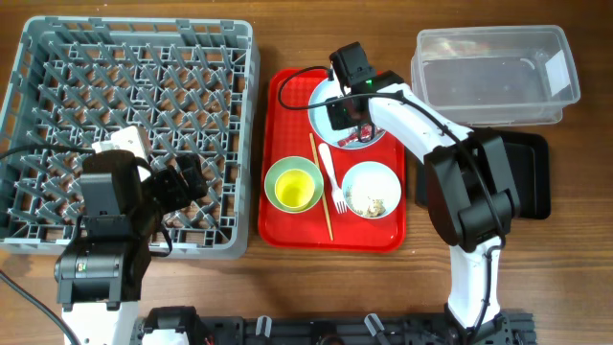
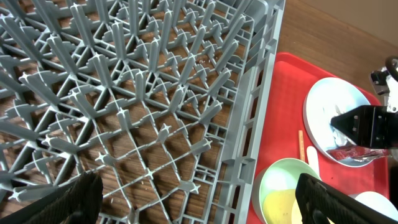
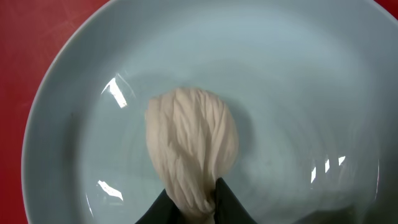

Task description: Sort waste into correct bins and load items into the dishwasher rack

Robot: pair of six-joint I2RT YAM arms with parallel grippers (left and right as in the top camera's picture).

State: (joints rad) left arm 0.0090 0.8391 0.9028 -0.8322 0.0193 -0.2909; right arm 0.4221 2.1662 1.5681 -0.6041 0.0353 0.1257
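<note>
My right gripper (image 1: 347, 113) hovers over the pale blue-white plate (image 1: 326, 101) at the back of the red serving tray. In the right wrist view it (image 3: 199, 205) is shut on the crumpled white napkin (image 3: 193, 149), just above the plate (image 3: 298, 93). The red sauce packet (image 1: 356, 140) lies on the plate. The pale green bowl (image 1: 273, 177) holds the yellow cup (image 1: 295, 192). The pale blue bowl (image 1: 383, 172) holds rice crumbs (image 1: 369, 203). The white fork (image 1: 332, 177) and chopsticks (image 1: 321, 187) lie between the bowls. My left gripper (image 1: 192, 182) is open and empty over the grey dishwasher rack (image 1: 124, 77).
The red serving tray (image 1: 287, 96) sits between the rack and the bins. The clear tub (image 1: 493, 72) stands at the back right. The black tray (image 1: 532, 177) lies in front of it, partly under my right arm. The rack's upright pegs (image 2: 155, 112) fill the left wrist view.
</note>
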